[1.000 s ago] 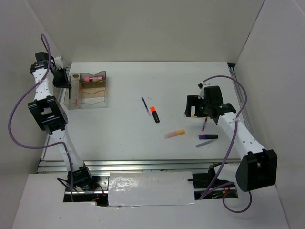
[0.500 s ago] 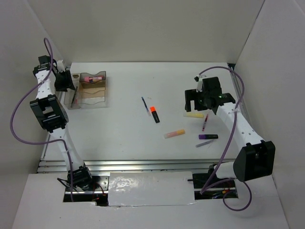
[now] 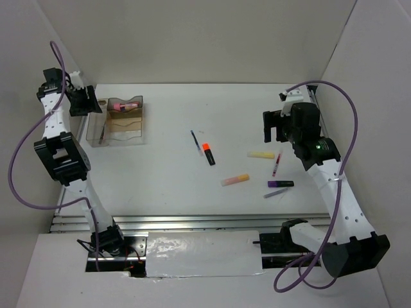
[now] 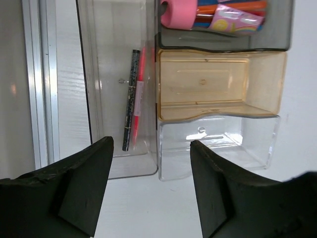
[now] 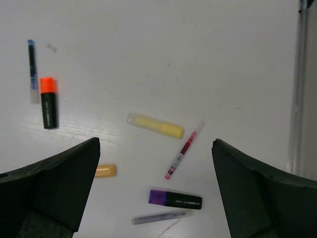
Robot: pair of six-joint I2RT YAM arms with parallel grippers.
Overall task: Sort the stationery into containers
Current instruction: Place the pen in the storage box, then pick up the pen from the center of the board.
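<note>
The clear organiser tray (image 3: pixel 122 133) stands at the far left. My left gripper (image 3: pixel 82 102) hovers open and empty above its left end (image 4: pixel 151 145). A dark pencil (image 4: pixel 132 99) and a thin red pen (image 4: pixel 139 84) lie in the tray's long side compartment (image 4: pixel 114 163). A pink-capped tube (image 4: pixel 178 12) fills the far compartment. My right gripper (image 3: pixel 276 125) hangs open and empty (image 5: pixel 154 144) above the pale yellow stick (image 5: pixel 154 125), a thin red pen (image 5: pixel 184 149) and the purple marker (image 5: pixel 174 198). An orange-capped highlighter (image 3: pixel 207 153) and a yellow-pink marker (image 3: pixel 235 180) lie mid-table.
A thin blue pen (image 3: pixel 194 140) lies beside the highlighter, and a grey pen (image 3: pixel 275 193) lies just below the purple marker. White walls close in the table on the left, back and right. A metal rail (image 3: pixel 192 221) runs along the near edge.
My left gripper opened, let the dark pencil drop into the tray's long compartment and drew back. My right arm rose and swung right, away from the pale yellow stick.
</note>
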